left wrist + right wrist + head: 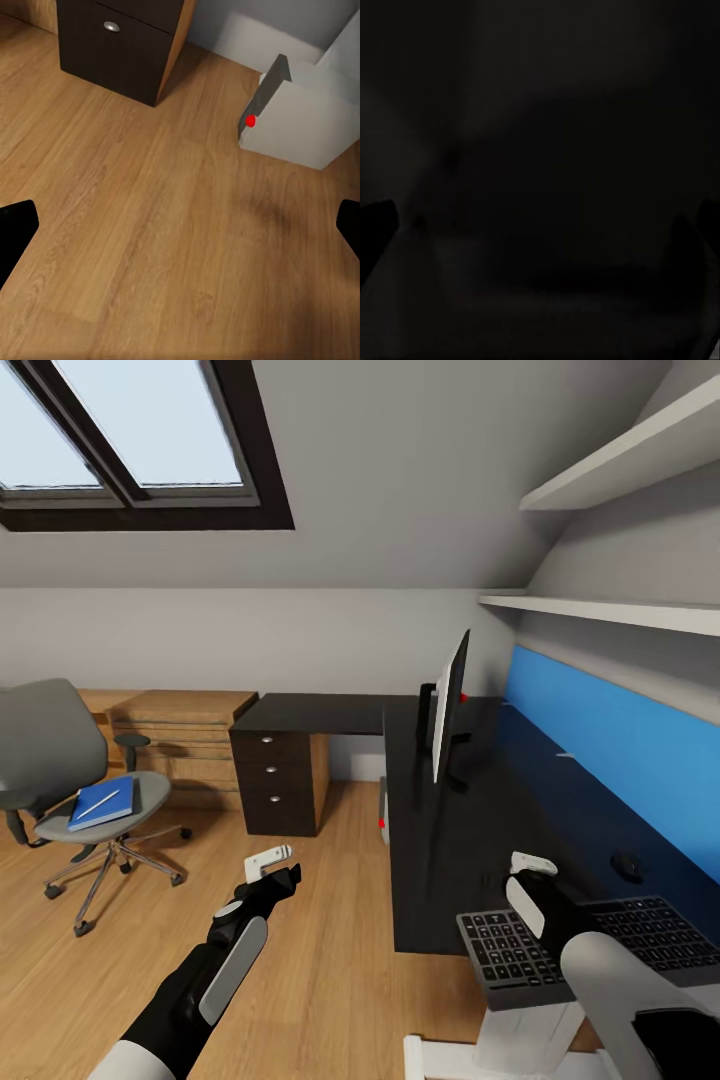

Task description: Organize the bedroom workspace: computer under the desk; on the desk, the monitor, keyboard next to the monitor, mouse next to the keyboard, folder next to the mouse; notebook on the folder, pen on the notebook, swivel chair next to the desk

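The black desk runs along the blue back panel, with the monitor standing edge-on to me. The dark keyboard lies at the desk's near edge, and the mouse is beyond it. My right gripper hovers open over the desk just past the keyboard; in its wrist view its fingertips stand wide apart over the dark top. My left gripper hangs open above the floor. The computer stands under the desk. The swivel chair at left holds the blue folder with the pen on it. The notebook is out of view.
A dark drawer cabinet stands under the desk's far wing, with a light-wood shelf unit beside it. Two white wall shelves hang above the desk. Open wood floor lies between the chair and the desk.
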Available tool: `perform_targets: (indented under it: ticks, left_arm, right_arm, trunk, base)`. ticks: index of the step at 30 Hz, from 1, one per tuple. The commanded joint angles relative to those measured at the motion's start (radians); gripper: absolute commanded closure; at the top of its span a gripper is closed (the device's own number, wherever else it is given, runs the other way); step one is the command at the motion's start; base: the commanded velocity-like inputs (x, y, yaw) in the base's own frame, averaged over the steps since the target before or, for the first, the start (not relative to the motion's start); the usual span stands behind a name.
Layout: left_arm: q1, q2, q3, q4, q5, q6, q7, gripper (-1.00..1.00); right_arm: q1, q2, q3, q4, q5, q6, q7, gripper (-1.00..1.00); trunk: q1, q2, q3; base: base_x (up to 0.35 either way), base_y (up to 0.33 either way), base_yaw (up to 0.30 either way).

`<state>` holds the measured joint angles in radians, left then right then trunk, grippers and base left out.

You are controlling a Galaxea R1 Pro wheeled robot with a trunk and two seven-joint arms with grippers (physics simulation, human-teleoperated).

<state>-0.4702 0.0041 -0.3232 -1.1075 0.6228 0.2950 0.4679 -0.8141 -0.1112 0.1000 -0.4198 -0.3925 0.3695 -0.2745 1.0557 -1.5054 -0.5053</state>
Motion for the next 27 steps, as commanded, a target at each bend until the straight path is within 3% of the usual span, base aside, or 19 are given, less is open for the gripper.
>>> perform_targets:
  ticks: [1, 9, 24, 27]
  left_arm:
    - [-0.001, 0.0, -0.002, -0.002, 0.006, 0.003, 0.008, -1.0]
    - [-0.001, 0.0, -0.002, -0.002, 0.006, 0.003, 0.008, -1.0]
    - [-0.001, 0.0, -0.002, -0.002, 0.007, 0.003, 0.008, -1.0]
    - [-0.001, 0.0, -0.001, -0.002, 0.008, 0.003, 0.008, -1.0]
  right_arm:
    - [0.0, 0.0, 0.009, -0.002, -0.009, 0.005, -0.008, -1.0]
    - [0.0, 0.019, 0.014, -0.016, -0.009, 0.006, -0.008, -1.0]
    - [0.0, 0.02, 0.015, -0.037, -0.009, 0.006, -0.008, -1.0]
    - [0.0, 0.021, 0.03, -0.066, -0.01, 0.009, -0.007, -1.0]
  trunk:
    - [0.0, -0.001, -0.001]
    - [0.0, -0.001, -0.001]
    - [0.0, -0.001, -0.001]
    - [0.0, -0.001, -0.001]
  base:
    - [0.0, 0.0, 0.0]
    - [0.0, 0.0, 0.0]
    - [0.0, 0.0, 0.0]
    - [0.0, 0.0, 0.0]
